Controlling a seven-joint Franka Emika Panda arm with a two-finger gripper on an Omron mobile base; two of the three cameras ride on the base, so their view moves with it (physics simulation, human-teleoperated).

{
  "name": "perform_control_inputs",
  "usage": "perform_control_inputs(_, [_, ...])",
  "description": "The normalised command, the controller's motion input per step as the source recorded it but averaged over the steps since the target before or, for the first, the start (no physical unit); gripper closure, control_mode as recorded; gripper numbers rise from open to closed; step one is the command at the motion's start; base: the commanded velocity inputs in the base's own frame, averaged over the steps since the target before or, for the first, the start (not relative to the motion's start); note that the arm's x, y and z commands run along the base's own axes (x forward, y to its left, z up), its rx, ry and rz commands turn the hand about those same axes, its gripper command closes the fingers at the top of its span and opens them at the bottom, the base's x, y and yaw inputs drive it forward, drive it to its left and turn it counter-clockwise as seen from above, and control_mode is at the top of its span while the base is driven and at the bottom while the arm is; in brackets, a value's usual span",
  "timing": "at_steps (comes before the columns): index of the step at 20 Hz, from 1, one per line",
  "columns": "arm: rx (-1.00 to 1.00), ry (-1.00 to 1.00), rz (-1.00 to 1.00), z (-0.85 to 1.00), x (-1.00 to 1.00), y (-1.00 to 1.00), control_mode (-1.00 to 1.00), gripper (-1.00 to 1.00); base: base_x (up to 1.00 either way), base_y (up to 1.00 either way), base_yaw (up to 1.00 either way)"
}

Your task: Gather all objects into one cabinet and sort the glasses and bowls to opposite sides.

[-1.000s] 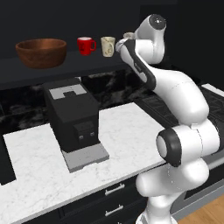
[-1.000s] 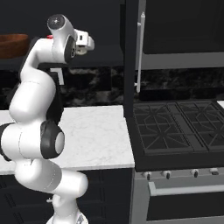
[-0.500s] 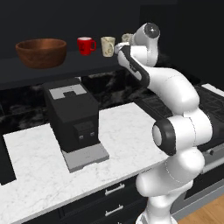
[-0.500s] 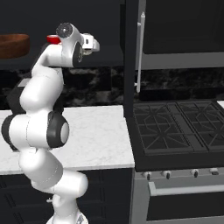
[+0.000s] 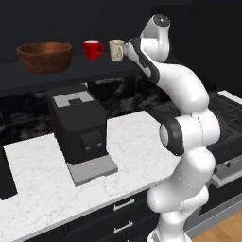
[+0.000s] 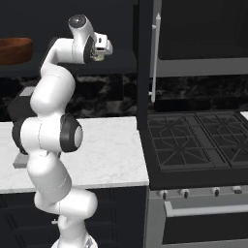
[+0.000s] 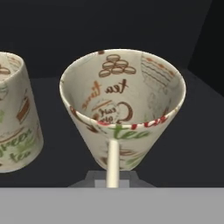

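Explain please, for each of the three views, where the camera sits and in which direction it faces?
Left base view: behind the arm's left, facing the shelf with wooden bowl, red mug, cream mug; arm at right.
Right base view: behind its right, facing the stove; arm at left.
Hand view: on the hand, facing a patterned cream mug.
Both base views share the bowl.

cream mugs (image 7: 124,105) (tea lettering), red mug (image 5: 91,48)

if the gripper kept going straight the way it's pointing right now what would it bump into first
Most likely the cream mug dead ahead on the dark shelf, its handle facing the gripper; how close it already is, I can't tell.
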Motion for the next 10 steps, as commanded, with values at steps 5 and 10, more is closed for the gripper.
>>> perform_control_inputs(5, [0.00,0.06,0.00,0.00,0.06,0.00,-1.00,-1.00,0.00,0.00,0.00])
perform_control_inputs(10, [0.00,0.00,0.00,0.00,0.00,0.00,-1.00,-1.00,0.00,0.00,0.00])
